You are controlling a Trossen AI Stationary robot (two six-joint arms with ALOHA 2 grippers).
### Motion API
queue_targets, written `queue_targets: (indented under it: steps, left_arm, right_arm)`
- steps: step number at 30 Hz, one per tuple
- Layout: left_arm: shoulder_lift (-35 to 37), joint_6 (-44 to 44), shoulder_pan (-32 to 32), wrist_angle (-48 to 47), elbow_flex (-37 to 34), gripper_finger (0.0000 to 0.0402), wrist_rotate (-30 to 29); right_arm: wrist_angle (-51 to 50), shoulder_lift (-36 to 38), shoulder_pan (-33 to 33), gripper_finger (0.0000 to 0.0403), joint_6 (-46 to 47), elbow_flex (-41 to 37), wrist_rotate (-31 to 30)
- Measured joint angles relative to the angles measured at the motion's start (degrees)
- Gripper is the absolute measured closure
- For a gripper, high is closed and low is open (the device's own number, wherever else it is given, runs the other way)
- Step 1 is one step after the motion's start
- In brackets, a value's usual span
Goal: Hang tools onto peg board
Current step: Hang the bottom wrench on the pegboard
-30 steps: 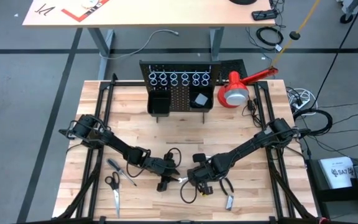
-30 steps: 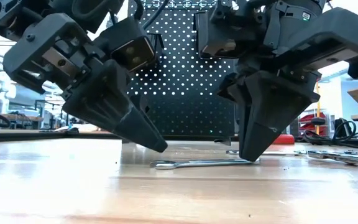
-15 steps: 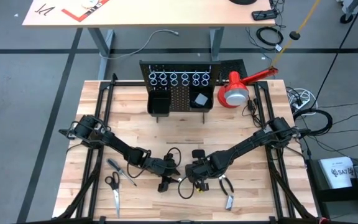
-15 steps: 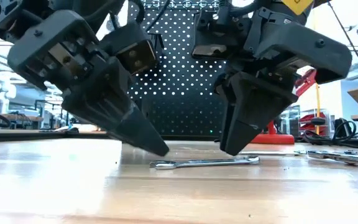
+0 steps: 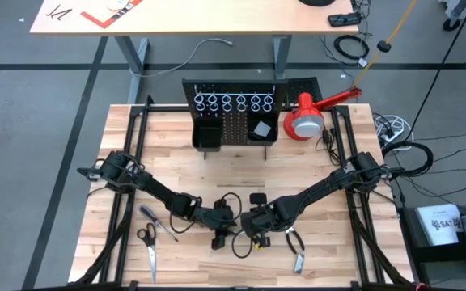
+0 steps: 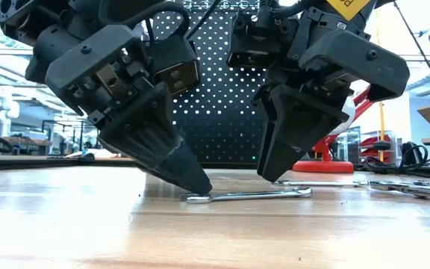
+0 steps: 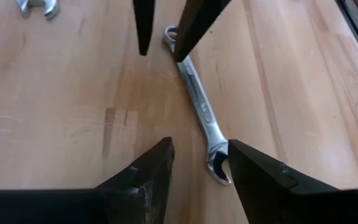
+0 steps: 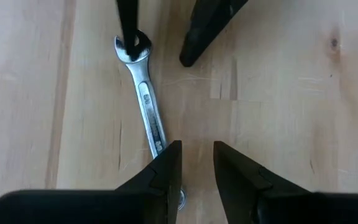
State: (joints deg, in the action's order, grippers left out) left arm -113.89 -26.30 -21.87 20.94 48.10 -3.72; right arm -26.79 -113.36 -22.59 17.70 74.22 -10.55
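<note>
Hovering both grippers over silver wrench (image 7: 199,112) near table's (image 5: 241,174) front edge: left gripper (image 7: 199,163) part-open, right gripper (image 8: 196,163) narrowly parted, neither holding it. Risk: fingertips collide or skid wrench away.

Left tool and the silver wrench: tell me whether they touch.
Cannot tell. In the low view the left tool reaches down to the wrench end, but no view shows a plain gap or contact. The left wrist view shows one finger beside that end.

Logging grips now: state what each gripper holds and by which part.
Nothing is held. The wrench lies flat on the table; left gripper and right gripper stand open at its opposite ends.
</note>
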Motion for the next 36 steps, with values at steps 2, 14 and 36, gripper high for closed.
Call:
queue_targets:
  steps: [2,14,36]
  left_arm:
    - [0.00,-0.07,0.00,-0.06,0.00,0.0252,-0.33]
    - [3.19,1.34,-1.21,1.25,-0.12,0.0247,1.58]
    - [1.06,-1.87,-2.67,-1.41,0.92,0.0173,-3.58]
  right_arm:
    - [-0.03,0.07,0.00,0.0314,-0.06,0.00,0.00]
    - [-0.37,3.95,-0.02,0.0314,-1.03,0.09,-0.76]
    - [-1.42,6.99,-0.39,0.0277,-4.90,0.09,-1.79]
